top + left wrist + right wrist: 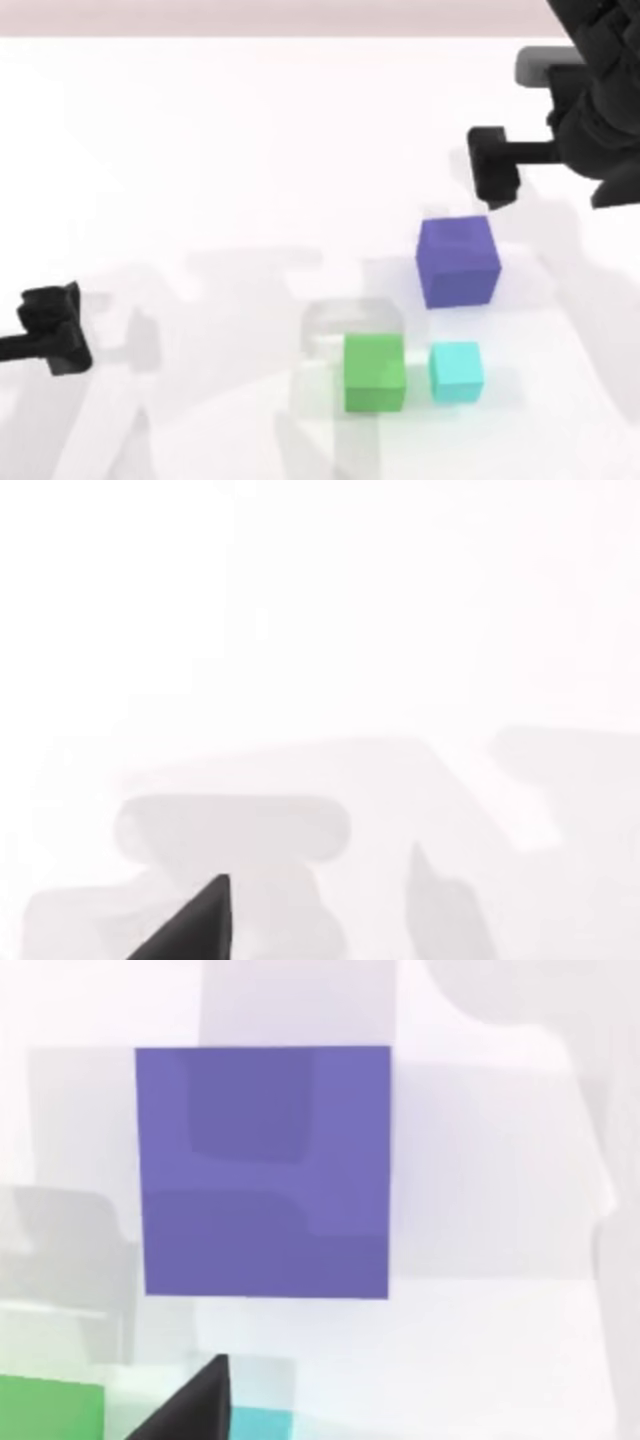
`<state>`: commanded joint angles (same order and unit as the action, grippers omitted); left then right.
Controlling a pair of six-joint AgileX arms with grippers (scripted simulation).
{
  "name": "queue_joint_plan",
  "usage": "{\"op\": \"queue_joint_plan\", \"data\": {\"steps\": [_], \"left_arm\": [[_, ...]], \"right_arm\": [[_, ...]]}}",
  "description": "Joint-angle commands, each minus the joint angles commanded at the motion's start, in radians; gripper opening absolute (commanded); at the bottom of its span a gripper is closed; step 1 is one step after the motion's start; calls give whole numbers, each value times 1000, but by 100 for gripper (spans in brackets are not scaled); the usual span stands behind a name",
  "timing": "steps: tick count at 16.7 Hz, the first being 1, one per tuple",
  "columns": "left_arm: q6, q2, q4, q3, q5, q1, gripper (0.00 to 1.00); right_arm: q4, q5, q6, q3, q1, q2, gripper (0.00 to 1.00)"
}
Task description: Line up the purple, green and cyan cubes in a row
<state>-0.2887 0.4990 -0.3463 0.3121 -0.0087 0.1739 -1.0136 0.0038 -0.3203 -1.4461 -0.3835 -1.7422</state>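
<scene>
From above, the green cube [375, 372] and the cyan cube [456, 371] sit side by side near the table's front edge, a narrow gap between them — already a pair in a row. The purple cube [458, 261] lies apart, farther back and slightly right, so it is likely the one left to bring into line. The right gripper [495, 166] hovers just behind it, empty; whether its fingers are spread I cannot tell. The left gripper [55, 328] waits at the far left, well clear, its fingers equally unreadable. The left wrist view shows only bare table [400, 630] and shadows. The right wrist view looks straight down on the purple cube's top face, green and cyan peeking at the frame edge — a sensible position for a descent.
</scene>
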Motion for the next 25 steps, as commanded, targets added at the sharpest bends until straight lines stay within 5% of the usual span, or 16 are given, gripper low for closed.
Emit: {"op": "queue_joint_plan", "data": {"steps": [7,14,25], "left_arm": [[258,-456,306,-288,9,-175,100],[289,-499,346,-312,9,-194,100],[289,-499,346,-312,9,-194,100]], "right_arm": [[-224,-1,-78,-374,-94,-390,100],[-243,-1,-85,-410,-99,-427,100],[67,0,-88,-185,-106,-512,100]]}}
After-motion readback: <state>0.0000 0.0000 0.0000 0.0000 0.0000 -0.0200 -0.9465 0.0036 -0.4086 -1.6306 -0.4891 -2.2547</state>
